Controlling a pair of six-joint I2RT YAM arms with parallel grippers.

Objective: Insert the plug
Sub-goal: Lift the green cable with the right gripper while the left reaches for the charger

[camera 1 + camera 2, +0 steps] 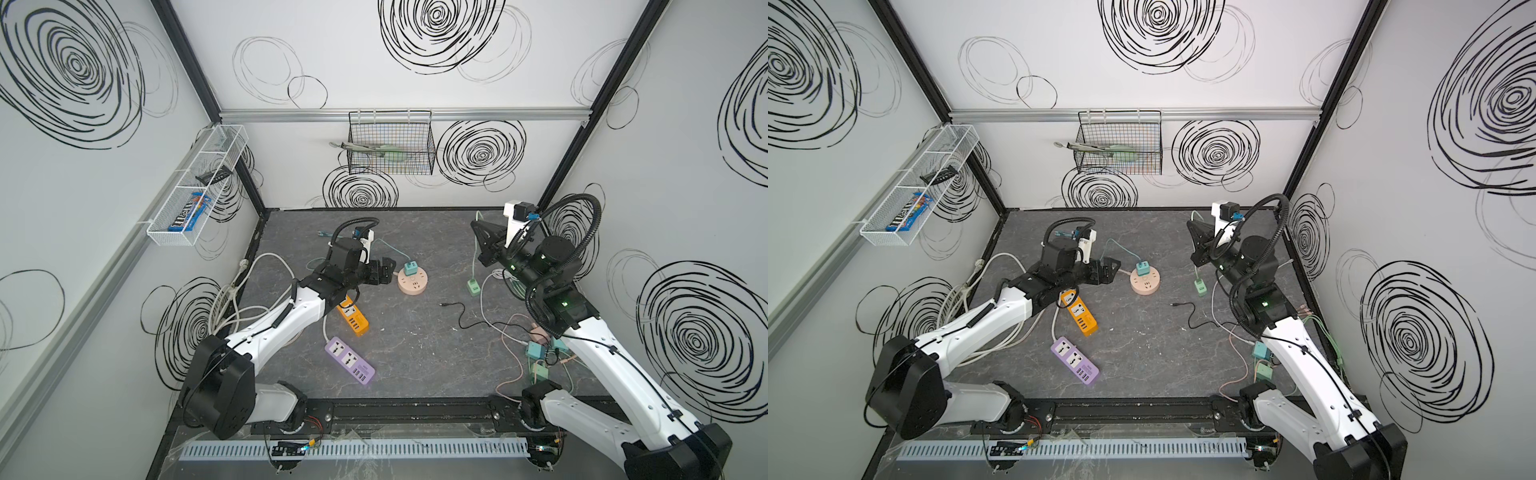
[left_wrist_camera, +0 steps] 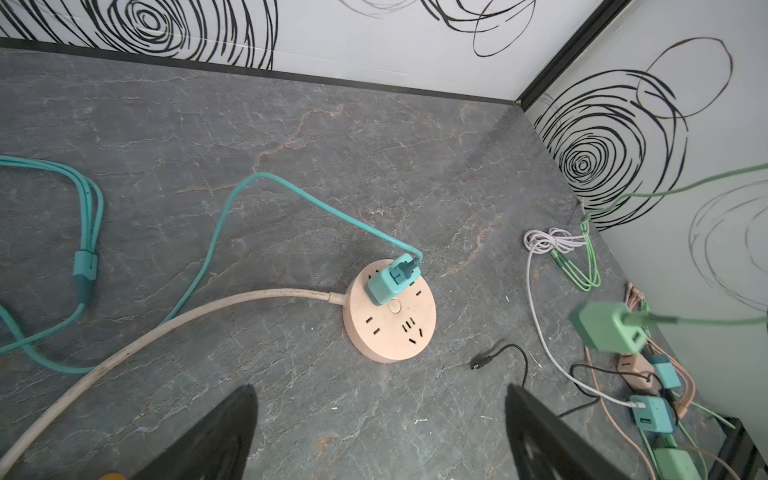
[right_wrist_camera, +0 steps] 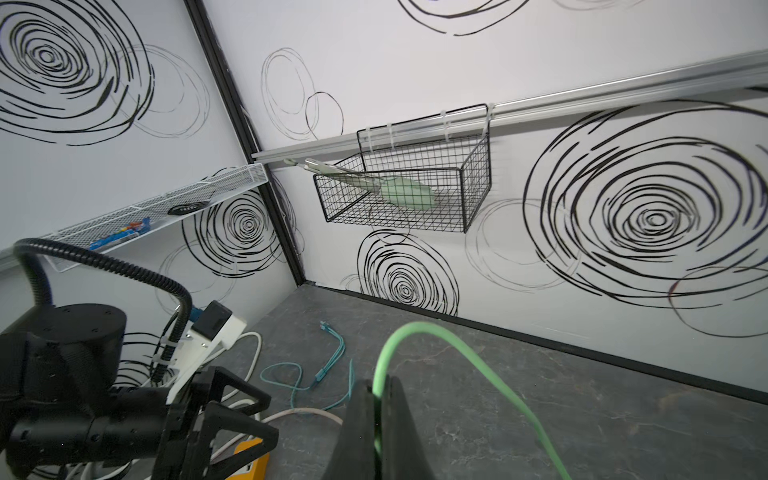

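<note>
A light green plug (image 1: pixel 473 286) (image 1: pixel 1200 287) (image 2: pixel 606 328) dangles on its green cable (image 3: pixel 415 328) just above the table, right of centre. My right gripper (image 1: pixel 474 226) (image 1: pixel 1189 227) (image 3: pixel 376 382) is raised above it and shut on that cable, not on the plug body. A round pink socket hub (image 1: pixel 412 286) (image 1: pixel 1145 286) (image 2: pixel 399 332) lies mid-table with a teal plug (image 1: pixel 411 267) (image 2: pixel 386 284) seated in it. My left gripper (image 1: pixel 384 270) (image 1: pixel 1111 268) (image 2: pixel 380 390) hovers just left of the hub, open and empty.
An orange power strip (image 1: pixel 353 318) and a purple one (image 1: pixel 349 359) lie under and in front of the left arm. A black cable (image 1: pixel 457 309) crosses the middle. Several chargers and tangled cables (image 1: pixel 540 353) sit at the right. A wire basket (image 1: pixel 390 145) hangs on the back wall.
</note>
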